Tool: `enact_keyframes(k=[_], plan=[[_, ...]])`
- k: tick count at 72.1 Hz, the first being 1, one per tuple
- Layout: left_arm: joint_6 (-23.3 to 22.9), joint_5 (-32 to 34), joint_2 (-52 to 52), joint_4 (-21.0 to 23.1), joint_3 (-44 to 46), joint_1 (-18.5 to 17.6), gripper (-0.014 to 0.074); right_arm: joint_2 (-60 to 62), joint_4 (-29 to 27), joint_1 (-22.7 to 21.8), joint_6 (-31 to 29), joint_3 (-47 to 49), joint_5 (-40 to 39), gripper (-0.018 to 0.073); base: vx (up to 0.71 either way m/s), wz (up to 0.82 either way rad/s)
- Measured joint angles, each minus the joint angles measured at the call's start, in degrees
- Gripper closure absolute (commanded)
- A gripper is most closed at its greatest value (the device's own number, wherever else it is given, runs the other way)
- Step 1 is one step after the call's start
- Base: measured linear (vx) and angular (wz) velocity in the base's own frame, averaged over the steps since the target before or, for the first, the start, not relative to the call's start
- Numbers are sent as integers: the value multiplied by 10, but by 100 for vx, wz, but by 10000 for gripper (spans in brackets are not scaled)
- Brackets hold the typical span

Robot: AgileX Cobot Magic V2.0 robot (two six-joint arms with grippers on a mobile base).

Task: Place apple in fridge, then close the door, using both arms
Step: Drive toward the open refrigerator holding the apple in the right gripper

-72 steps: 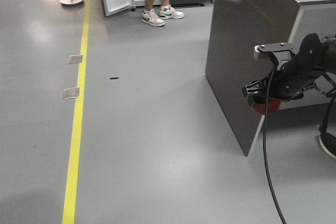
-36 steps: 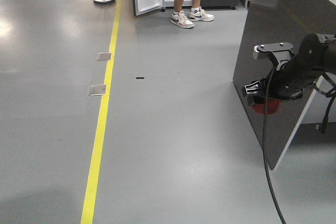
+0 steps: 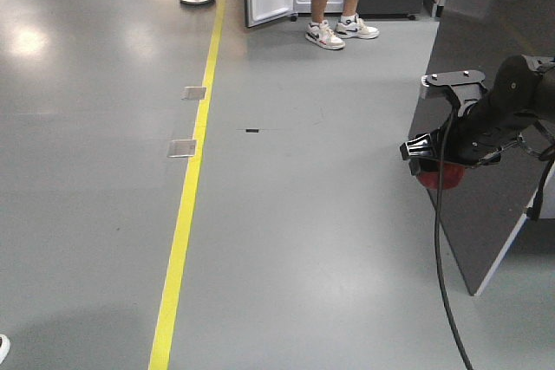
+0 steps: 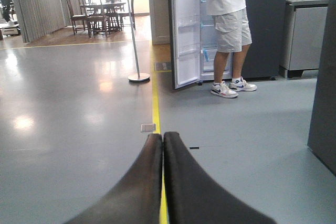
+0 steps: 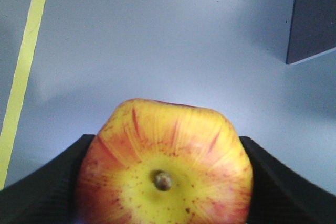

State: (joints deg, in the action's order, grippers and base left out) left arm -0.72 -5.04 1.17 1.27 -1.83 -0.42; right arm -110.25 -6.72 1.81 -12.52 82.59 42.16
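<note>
The apple sits between my right jaws. Far ahead stands the fridge, its door swung out leftward, a person before it; the floor line runs along my left.

Apple gripped by right fingers — far door stands open

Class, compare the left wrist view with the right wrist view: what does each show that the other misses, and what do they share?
Only the left wrist view: the fridge with its door open, a person standing at it, a post on a round base, distant chairs, and the left gripper, its fingers pressed together. Only the right wrist view: the apple, stem end towards the camera, held by the right gripper. Both: the grey floor and the yellow line.
</note>
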Motion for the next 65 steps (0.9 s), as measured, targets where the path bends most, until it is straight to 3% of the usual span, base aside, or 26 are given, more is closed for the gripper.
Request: enact_keyframes(k=[65], plan=[[0,0,0,0,0,0,603,0,0,0,0,0,0,385,12,4]])
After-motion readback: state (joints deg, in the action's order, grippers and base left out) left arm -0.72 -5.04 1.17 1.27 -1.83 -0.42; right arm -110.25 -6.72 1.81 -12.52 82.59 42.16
